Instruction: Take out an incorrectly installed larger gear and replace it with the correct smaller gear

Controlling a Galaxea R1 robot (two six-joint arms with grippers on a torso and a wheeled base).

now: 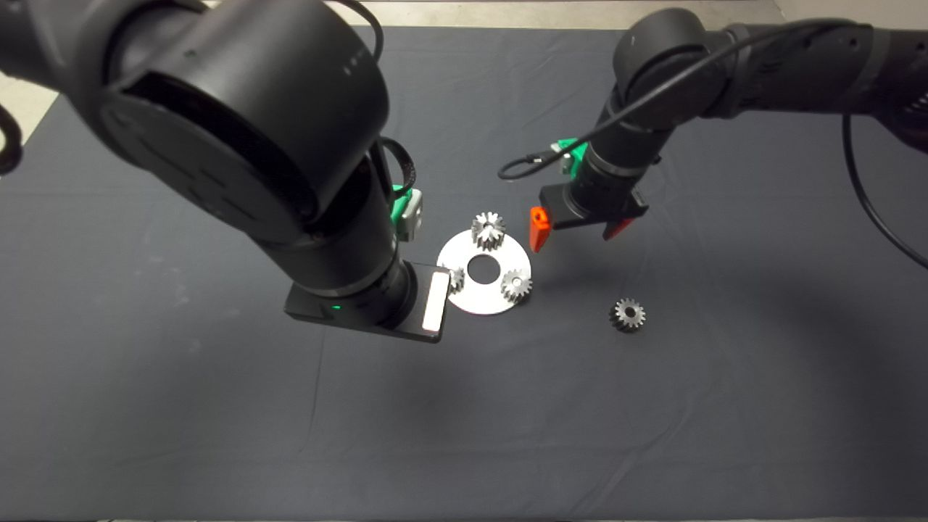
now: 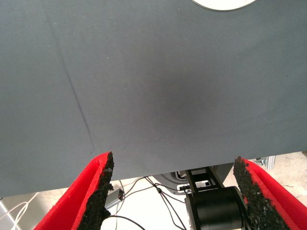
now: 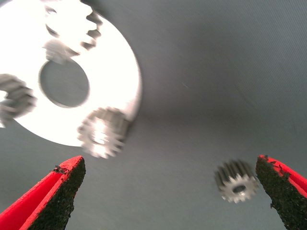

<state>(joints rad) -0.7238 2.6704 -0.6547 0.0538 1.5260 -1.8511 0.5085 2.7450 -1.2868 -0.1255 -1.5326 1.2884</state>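
Note:
A round white plate with a centre hole lies mid-mat and carries three gears. The larger gear, shiny with flared teeth, stands on the plate's far edge; it also shows blurred in the right wrist view. The smaller gear, dark, lies alone on the mat to the plate's right. My right gripper hovers open just right of the plate, nothing between its fingers. My left gripper is open over bare mat at the plate's left edge, its fingers hidden under the arm in the head view.
Two small silvery gears sit on the plate, one at its right and one at its left, half hidden by the left wrist. Dark mat surrounds everything; floor and cables show past its edge in the left wrist view.

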